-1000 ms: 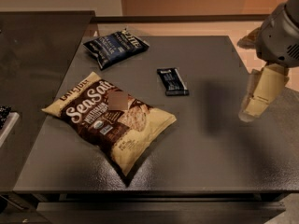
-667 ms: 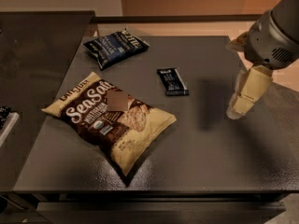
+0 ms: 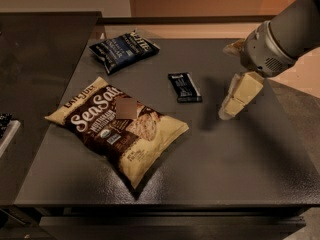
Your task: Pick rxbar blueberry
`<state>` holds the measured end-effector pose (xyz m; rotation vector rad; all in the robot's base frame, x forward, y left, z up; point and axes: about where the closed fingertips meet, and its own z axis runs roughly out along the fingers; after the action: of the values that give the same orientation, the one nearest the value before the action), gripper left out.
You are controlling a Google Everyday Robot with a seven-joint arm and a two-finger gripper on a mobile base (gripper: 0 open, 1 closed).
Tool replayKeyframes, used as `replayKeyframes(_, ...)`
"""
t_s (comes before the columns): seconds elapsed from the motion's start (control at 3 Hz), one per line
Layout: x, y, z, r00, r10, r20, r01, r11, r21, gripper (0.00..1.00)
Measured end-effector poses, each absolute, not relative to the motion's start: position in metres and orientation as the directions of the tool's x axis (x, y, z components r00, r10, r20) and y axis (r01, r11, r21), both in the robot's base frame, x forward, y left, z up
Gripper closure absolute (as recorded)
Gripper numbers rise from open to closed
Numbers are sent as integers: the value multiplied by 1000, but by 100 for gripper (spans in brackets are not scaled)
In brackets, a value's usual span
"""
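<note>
The rxbar blueberry [image 3: 185, 87] is a small flat dark bar wrapper with white print, lying flat near the middle of the dark table [image 3: 235, 159]. My gripper [image 3: 227, 111] is cream-coloured, hangs from a grey arm at the right, and points down over the table a little to the right of the bar. It is apart from the bar and holds nothing that I can see.
A dark blue chip bag [image 3: 125, 49] lies at the back left of the table. A big cream-and-brown "Sea Salt" bag [image 3: 117, 124] lies front left of the bar. A dark counter [image 3: 40, 49] adjoins the table on the left.
My gripper has moved left across the table, closer to the bar. The bar and both bags have not moved.
</note>
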<state>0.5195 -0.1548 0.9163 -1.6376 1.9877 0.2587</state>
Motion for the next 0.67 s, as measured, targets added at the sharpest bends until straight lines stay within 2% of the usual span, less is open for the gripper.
replayKeyframes(0.67, 561, -128, 895, -60, -794, -604, -953, 226, -202, 0)
